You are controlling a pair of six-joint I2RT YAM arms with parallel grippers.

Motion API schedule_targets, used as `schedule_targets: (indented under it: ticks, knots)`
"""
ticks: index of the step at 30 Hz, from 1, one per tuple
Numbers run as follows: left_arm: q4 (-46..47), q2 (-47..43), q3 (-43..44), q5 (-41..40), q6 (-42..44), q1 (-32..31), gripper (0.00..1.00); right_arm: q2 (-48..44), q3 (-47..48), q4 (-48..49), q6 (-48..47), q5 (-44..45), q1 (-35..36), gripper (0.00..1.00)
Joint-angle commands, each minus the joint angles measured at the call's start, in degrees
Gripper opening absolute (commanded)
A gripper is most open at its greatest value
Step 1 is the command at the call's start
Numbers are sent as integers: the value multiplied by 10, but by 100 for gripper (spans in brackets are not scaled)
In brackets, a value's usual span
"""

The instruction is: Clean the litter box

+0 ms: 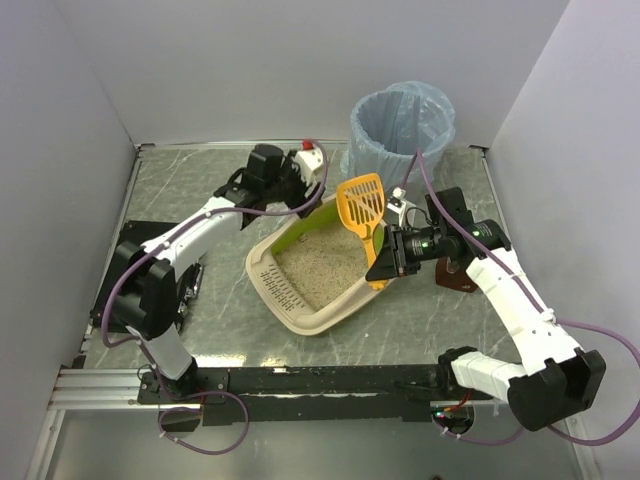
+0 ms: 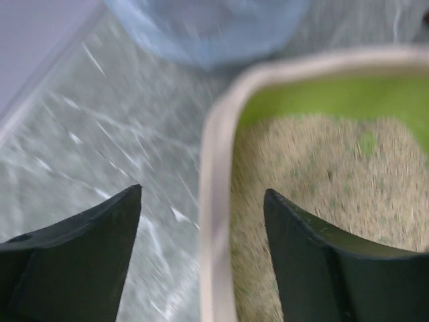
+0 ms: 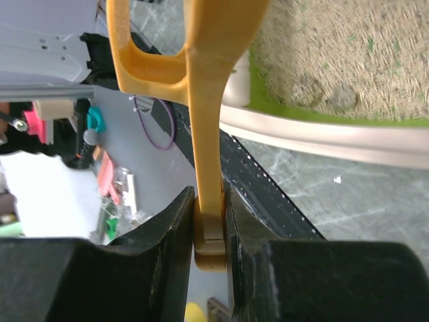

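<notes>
The litter box [image 1: 300, 305], cream-rimmed with a lime-green inner wall and beige litter [image 1: 318, 268], lies at an angle in the middle of the table. My left gripper [image 1: 298, 198] hovers open at its far left corner. In the blurred left wrist view the left gripper [image 2: 202, 191] straddles the cream rim [image 2: 216, 134] without touching it. My right gripper [image 1: 383, 262] is shut on the handle of the orange slotted scoop [image 1: 362, 203], whose head is raised over the box's far right side. In the right wrist view the right gripper [image 3: 209, 194] pinches the scoop handle [image 3: 208, 127] beside the box rim [image 3: 322, 137].
A grey round bin with a light-blue bag [image 1: 400, 125] stands at the back right, just beyond the scoop. A white camera mount sits on the left gripper. A brown block [image 1: 455, 275] lies under the right arm. White walls enclose the table.
</notes>
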Motion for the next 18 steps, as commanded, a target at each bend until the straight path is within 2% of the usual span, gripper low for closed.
schedule_targets:
  ticks: [1,3,5,6,7,10,11,15,18]
  knots:
    - [34,-2,33,22,-10,10,80,-26,-29,21,8,-46,-31,0]
    - [49,-29,16,32,-30,14,89,-27,-32,28,2,-65,-38,0]
    - [79,-65,-13,27,-62,18,93,-23,-34,35,-3,-72,-42,0]
    - [84,-80,-24,31,-74,20,99,-20,-34,35,-4,-73,-42,0]
    - [117,-94,-46,28,-93,23,99,-12,-37,36,-6,-76,-42,0]
    - [138,-146,-81,31,-186,23,99,-4,-49,68,1,-107,-42,0]
    - [154,-168,-91,67,-220,23,99,-4,-59,79,3,-118,-41,0]
    - [169,-207,-131,189,-223,23,99,-2,-74,112,3,-160,5,0]
    - [183,-234,-154,202,-224,24,99,11,-95,125,1,-185,36,0]
